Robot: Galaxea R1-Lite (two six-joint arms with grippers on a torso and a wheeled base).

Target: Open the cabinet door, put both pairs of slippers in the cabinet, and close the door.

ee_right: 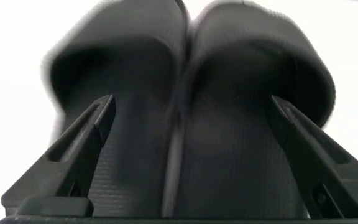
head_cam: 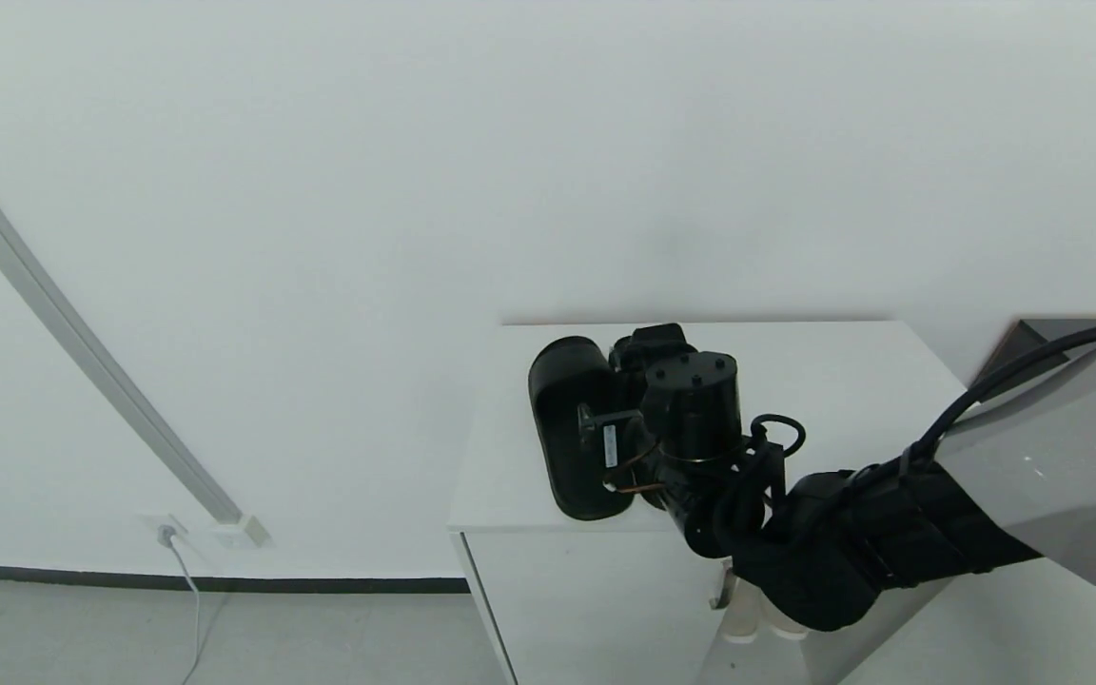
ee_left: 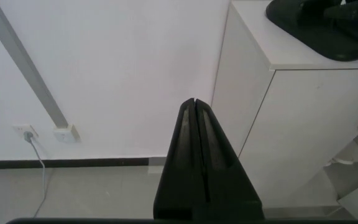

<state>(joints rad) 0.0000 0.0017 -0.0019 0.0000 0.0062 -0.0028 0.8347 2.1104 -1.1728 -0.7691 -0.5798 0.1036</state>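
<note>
Leftmost, the left gripper [ee_left: 194, 107] has its fingers pressed together and holds nothing, positioned off the left side of the white cabinet [head_cam: 843, 381]. The black slippers [head_cam: 572, 428] lie as a pair on the cabinet top, near its front left corner. The right gripper [ee_right: 191, 102] is spread, with one finger on each side of the pair.

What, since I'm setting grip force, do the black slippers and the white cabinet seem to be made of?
The black pair of slippers looks like moulded foam or soft rubber, matt: one-piece straps, no stitching seen. The white cabinet looks like laminated or painted board, smooth and satin: flat panels, crisp square edges.
</note>
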